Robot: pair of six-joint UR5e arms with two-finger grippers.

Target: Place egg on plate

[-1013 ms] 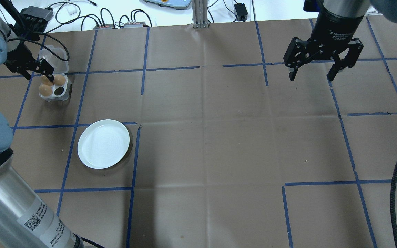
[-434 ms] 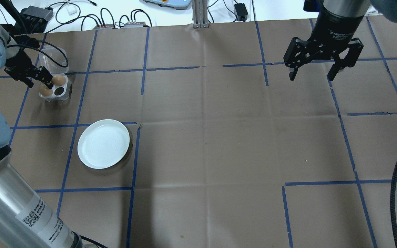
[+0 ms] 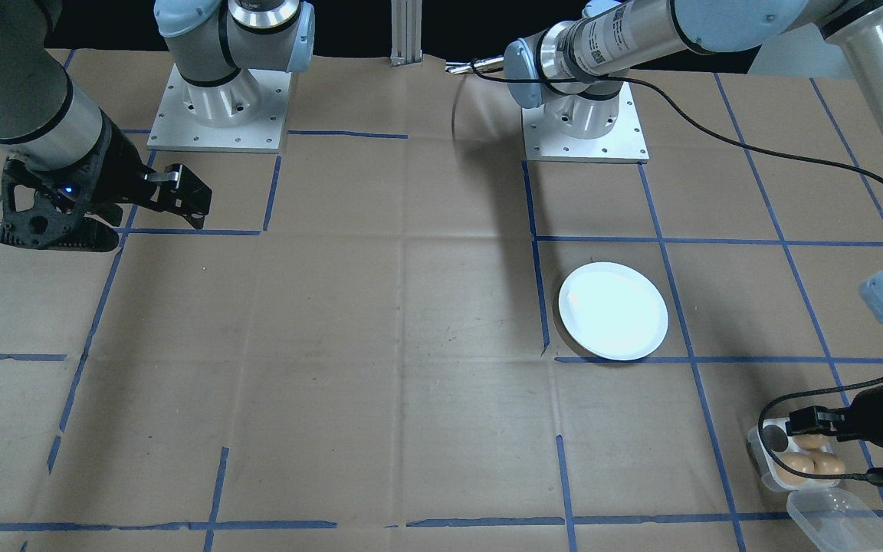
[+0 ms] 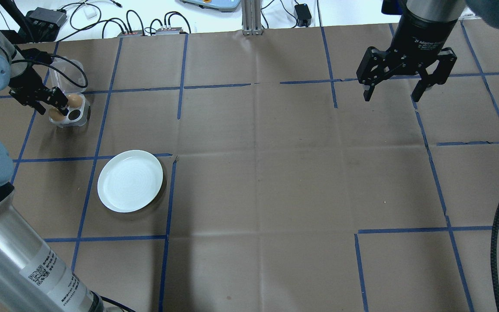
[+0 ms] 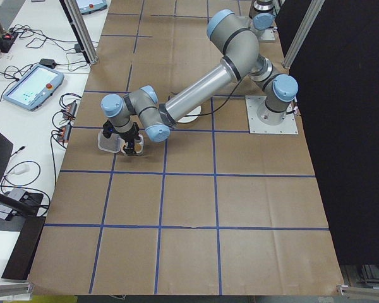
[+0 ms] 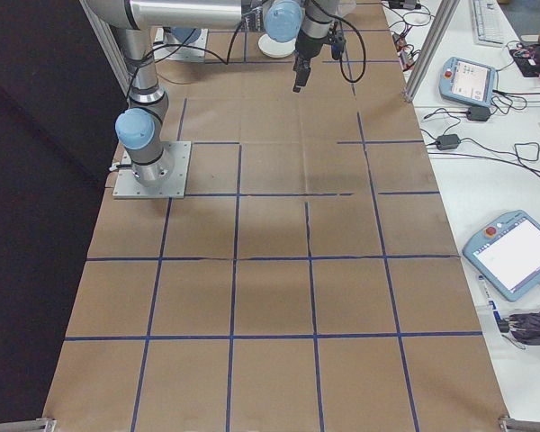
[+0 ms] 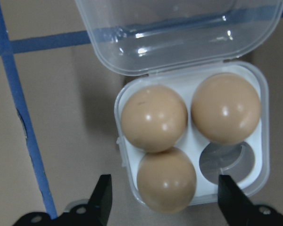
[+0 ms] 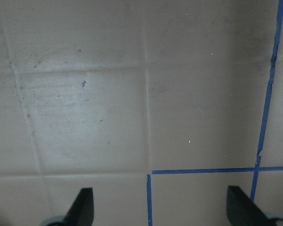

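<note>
A robotics lab: two arms bolted on base plates (image 3: 218, 107) to a worktop (image 4: 275, 173) papered brown and gridded in blue tape (image 4: 180, 60), with teach pendants (image 6: 520, 252), cables (image 4: 132, 19) and aluminium framing (image 4: 251, 17) alongside.

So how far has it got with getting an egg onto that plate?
Early on. Done: the egg tray is open. In hand: the left end effector is open above the three eggs, gripping none. Left: pick one and set it on the empty plate. The right end effector hangs open, away from them.

Paper-covered table (image 4: 275, 173) with plate (image 4: 130, 180), egg tray (image 4: 71, 113)
</note>
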